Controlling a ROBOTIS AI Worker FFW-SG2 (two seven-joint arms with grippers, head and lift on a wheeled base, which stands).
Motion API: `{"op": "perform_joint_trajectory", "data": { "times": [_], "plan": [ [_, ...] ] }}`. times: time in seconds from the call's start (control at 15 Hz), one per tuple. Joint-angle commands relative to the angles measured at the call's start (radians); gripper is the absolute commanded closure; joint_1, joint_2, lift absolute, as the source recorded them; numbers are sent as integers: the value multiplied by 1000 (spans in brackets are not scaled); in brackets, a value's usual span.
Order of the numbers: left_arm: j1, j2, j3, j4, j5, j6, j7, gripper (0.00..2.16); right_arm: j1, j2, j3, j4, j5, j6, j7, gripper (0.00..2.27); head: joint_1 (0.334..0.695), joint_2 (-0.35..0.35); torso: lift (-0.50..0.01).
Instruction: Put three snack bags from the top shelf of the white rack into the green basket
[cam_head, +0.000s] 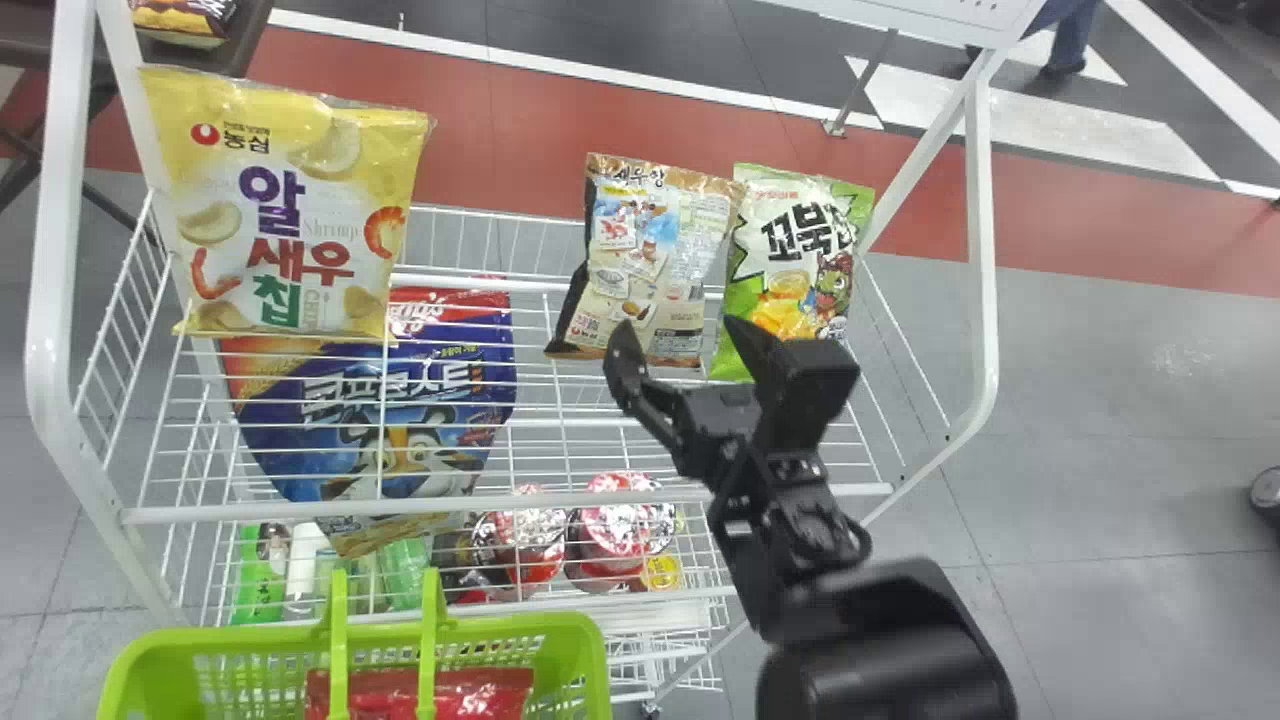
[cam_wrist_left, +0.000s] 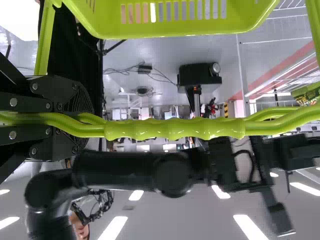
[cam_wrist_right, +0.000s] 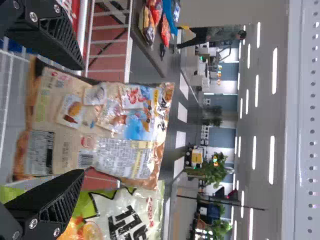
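Note:
The right gripper (cam_head: 682, 345) stands open at the lower edge of a brown snack bag (cam_head: 655, 265) on the white rack's top shelf (cam_head: 540, 415). From the right wrist, the gripper (cam_wrist_right: 79, 119) has its fingers apart, with the brown bag (cam_wrist_right: 100, 125) showing between and beyond them. A green snack bag (cam_head: 790, 250) leans just right of it, and a yellow one (cam_head: 290, 210) stands at the shelf's left. The green basket (cam_head: 590, 650) is at the bottom left with a red bag (cam_head: 480, 693) inside. My left gripper (cam_wrist_left: 75, 120) is shut on the basket handles (cam_wrist_left: 175, 129).
A blue bag (cam_head: 400, 400) shows behind the shelf wires at left, with cups (cam_head: 622, 530) and bottles lower down. The rack's white upright frame (cam_head: 985, 250) curves around the right side. Behind the rack, a dark table (cam_wrist_right: 150, 55) holds several more bags.

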Motion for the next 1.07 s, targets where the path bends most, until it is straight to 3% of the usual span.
{"op": "perform_joint_trajectory", "data": {
  "times": [0.0,0.27,0.33,0.47,0.6,1.0],
  "plan": [
    [-1,2,-13,2,-2,-2,0,2152,-119,44,-9,123,37,0,-6,87,695,-350,0],
    [-5,8,-14,-3,-4,8,-2,2152,-232,45,-33,247,35,21,21,100,695,-350,0],
    [-10,8,-16,-3,-4,14,-2,2152,-234,45,-47,247,34,43,32,373,695,-350,0],
    [-13,11,-11,-2,-4,17,-2,2152,-229,45,-49,246,34,98,63,1959,695,-350,0],
    [-13,11,-9,-2,-4,20,-2,2152,-193,45,-49,226,32,58,95,2132,695,-350,0],
    [-33,11,-20,3,-10,23,6,2152,-56,44,-46,45,26,-28,127,2132,695,-350,0]
  ]
}}
